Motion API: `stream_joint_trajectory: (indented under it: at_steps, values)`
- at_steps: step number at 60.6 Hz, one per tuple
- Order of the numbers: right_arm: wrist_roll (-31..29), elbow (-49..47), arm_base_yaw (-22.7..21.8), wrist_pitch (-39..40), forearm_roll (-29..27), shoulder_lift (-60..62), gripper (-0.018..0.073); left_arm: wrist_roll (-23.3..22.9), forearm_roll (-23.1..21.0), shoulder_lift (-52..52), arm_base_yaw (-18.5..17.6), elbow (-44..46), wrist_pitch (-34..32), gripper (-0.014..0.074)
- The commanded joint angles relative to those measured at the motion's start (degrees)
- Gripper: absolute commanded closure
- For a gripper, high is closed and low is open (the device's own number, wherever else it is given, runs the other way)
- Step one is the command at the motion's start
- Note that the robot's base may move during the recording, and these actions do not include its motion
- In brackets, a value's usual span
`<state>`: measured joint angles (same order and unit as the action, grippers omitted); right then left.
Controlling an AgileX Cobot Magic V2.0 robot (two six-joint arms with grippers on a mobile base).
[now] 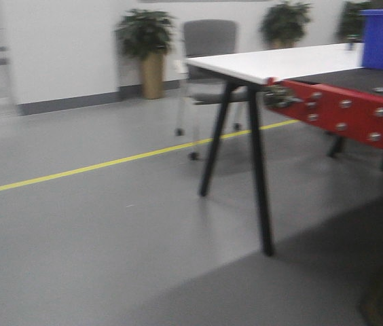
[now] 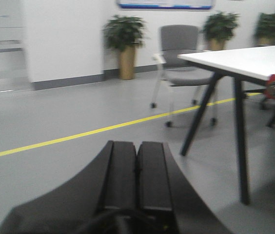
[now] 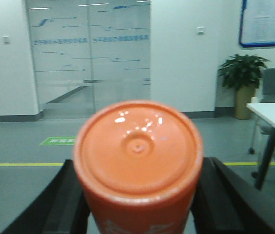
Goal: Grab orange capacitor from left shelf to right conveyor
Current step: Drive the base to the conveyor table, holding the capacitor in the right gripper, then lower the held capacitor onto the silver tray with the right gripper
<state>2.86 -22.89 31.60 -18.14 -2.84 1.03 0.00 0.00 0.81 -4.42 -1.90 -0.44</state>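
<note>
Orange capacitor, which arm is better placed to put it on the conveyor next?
Right. The right gripper is shut on the orange capacitor; the left gripper is shut and empty. The conveyor sits to the right in the front view.

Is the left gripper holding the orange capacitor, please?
No, the left gripper is shut on nothing; the orange capacitor sits in the right gripper.

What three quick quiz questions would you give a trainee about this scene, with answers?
1. True or false: the jaws of the left gripper are shut on nothing.
2. Which one holds the orange capacitor? A: the left gripper. B: the right gripper.
3. Fill in: the right conveyor has a ____ front edge.
Key: 1 true; 2 B; 3 red.
</note>
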Motion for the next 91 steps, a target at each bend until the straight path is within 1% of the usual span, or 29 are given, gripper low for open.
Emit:
stream_joint_trajectory:
  at_steps: [1, 91]
  values:
    - [-0.38, -1.59, -0.15, 5.32, 0.07, 0.3, 0.0508, 0.0, -0.31, -0.58, -0.32, 0.45, -4.75, 0.0701]
    - [-0.38, -1.59, -0.15, 5.32, 0.07, 0.3, 0.0508, 0.0, -0.31, -0.58, -0.32, 0.45, -4.75, 0.0701]
